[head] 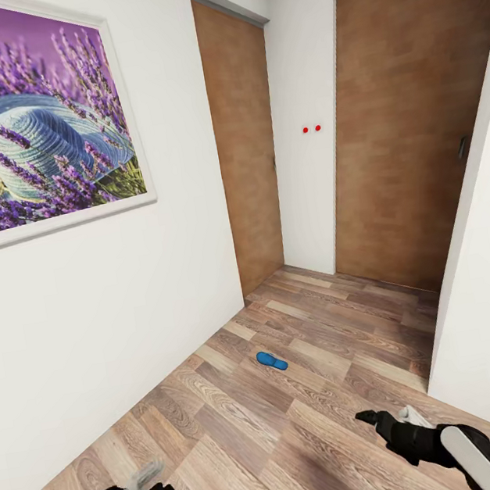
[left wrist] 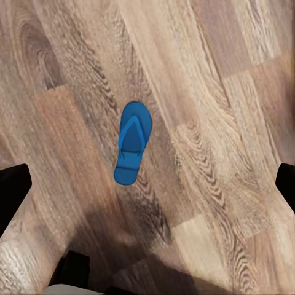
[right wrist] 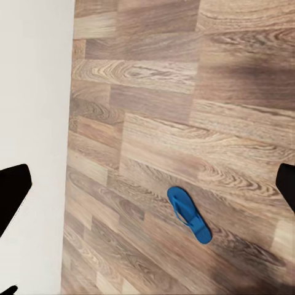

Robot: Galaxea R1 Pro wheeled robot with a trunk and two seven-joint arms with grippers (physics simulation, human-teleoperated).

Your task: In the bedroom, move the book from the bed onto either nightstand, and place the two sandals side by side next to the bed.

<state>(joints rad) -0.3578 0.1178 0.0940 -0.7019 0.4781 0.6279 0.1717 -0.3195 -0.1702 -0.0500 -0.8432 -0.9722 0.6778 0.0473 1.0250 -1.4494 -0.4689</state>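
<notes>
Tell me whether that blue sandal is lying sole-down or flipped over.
Sole-down. The sandal lies flat on the wood floor with its thong straps facing up, plain in both wrist views; neither claw touches it.

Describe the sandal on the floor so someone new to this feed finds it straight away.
Start at the two brown wooden doors meeting at the corridor's far corner. Come forward along the wood-plank floor toward the grippers. The sandal lies flat mid-floor, alone, small, bright blue against brown planks.

sandal on the floor ahead of us

we see one sandal (head: 271, 361) on the floor (head: 252, 441), a picture (head: 30, 113) on the left wall, two doors (head: 407, 116) far.
</notes>
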